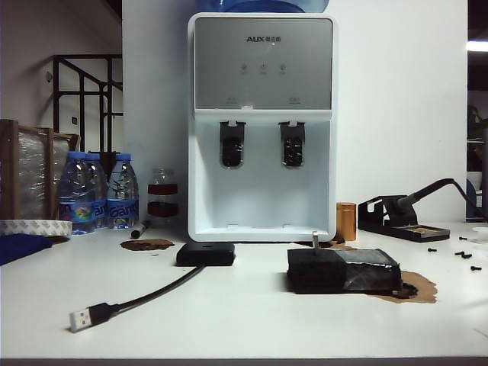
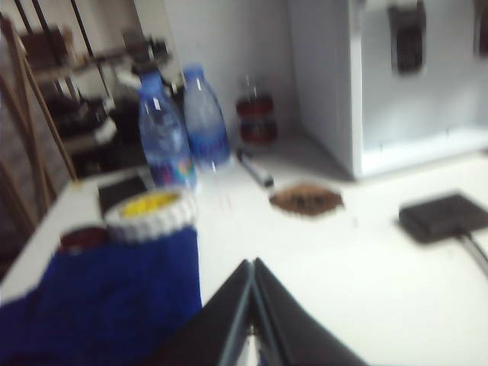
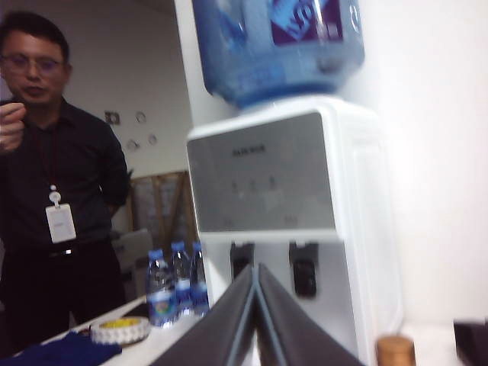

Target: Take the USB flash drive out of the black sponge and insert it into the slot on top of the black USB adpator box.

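Note:
In the exterior view the black sponge (image 1: 343, 270) lies right of centre on the white table, its right part wrapped in shiny tape. The slim silver USB flash drive (image 1: 314, 240) stands upright in its top left part. The flat black USB adaptor box (image 1: 206, 254) sits left of it, also seen as the black box (image 2: 444, 216) in the left wrist view; its slot is too small to make out. Neither arm shows in the exterior view. My left gripper (image 2: 252, 264) is shut and empty, over the table's left side. My right gripper (image 3: 255, 268) is shut and empty, facing the dispenser.
A white water dispenser (image 1: 261, 126) stands behind the box and sponge. The box's black cable ends in a silver plug (image 1: 81, 318) near the front left. Water bottles (image 1: 97, 191), a tape roll (image 2: 150, 213) and blue cloth (image 2: 107, 305) are at left. A soldering stand (image 1: 404, 219) and copper can (image 1: 346, 221) are at right. A man (image 3: 57, 191) stands beyond the table.

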Robot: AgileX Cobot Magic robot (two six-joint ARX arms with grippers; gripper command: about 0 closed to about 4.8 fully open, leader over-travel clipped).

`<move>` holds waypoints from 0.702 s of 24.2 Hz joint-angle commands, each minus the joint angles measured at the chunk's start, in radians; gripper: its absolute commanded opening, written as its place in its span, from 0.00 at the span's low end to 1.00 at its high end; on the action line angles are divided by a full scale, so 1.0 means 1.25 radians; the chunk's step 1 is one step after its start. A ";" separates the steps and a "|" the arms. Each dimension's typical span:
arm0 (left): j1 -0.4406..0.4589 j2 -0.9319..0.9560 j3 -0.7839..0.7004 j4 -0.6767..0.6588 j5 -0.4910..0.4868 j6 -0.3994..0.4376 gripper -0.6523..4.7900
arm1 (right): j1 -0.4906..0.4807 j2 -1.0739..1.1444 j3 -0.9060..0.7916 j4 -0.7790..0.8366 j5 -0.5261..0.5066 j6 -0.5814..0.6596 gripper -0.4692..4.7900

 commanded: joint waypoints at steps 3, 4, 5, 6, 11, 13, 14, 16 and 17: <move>0.000 0.002 -0.001 0.096 0.023 0.005 0.11 | 0.001 0.000 -0.003 0.076 0.001 0.023 0.09; 0.000 0.002 0.000 0.110 0.023 0.005 0.11 | 0.001 0.000 -0.003 0.079 0.001 0.023 0.09; 0.000 0.002 0.001 0.117 0.020 0.005 0.11 | 0.001 0.000 -0.003 0.079 0.001 0.023 0.09; 0.000 0.002 0.001 0.122 0.017 0.005 0.11 | 0.001 0.000 -0.003 0.079 0.001 0.023 0.09; 0.000 0.002 0.002 0.168 0.006 0.004 0.11 | 0.001 0.000 -0.003 0.079 0.001 0.023 0.09; 0.000 0.002 0.005 0.198 -0.004 0.004 0.11 | 0.001 0.000 -0.003 0.078 0.001 0.023 0.09; 0.000 0.002 0.012 0.201 -0.015 0.003 0.11 | 0.001 0.000 -0.003 0.078 0.001 0.023 0.09; 0.000 0.002 0.034 0.200 -0.038 0.000 0.11 | 0.001 0.000 -0.003 0.078 0.001 0.023 0.09; 0.000 0.002 0.046 0.201 -0.043 -0.004 0.11 | 0.001 0.000 -0.003 0.078 0.001 0.023 0.09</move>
